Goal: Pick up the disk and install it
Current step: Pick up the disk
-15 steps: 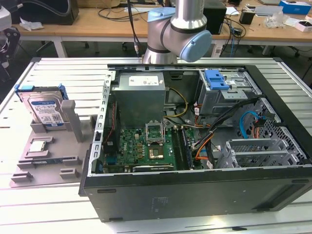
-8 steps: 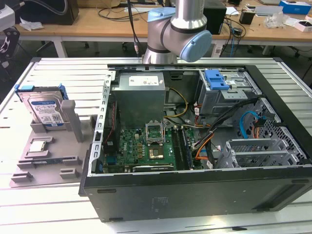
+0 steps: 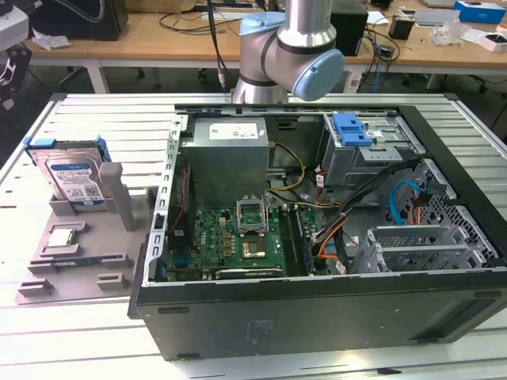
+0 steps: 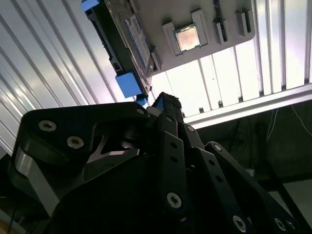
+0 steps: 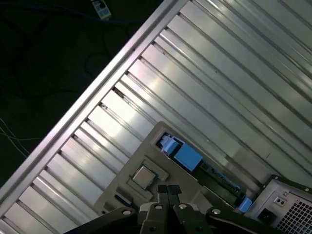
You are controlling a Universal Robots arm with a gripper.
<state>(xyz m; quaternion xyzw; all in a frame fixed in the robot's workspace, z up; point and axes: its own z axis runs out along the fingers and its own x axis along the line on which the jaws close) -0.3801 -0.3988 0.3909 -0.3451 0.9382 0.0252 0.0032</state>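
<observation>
Black jointed hand (image 5: 168,189) apart from blue-framed disk (image 3: 75,178)

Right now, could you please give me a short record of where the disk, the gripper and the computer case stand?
disk: upright in the gray fixture, at the exterior view's left, outside the case
gripper: shut, holding nothing, apart from the disk in the first wrist view
chip: flat on the same fixture, beside the disk
computer case: open, to the exterior view's right of the fixture
blue plastic bracket: inside the case, at its far side
task state: disk not yet picked up
</observation>
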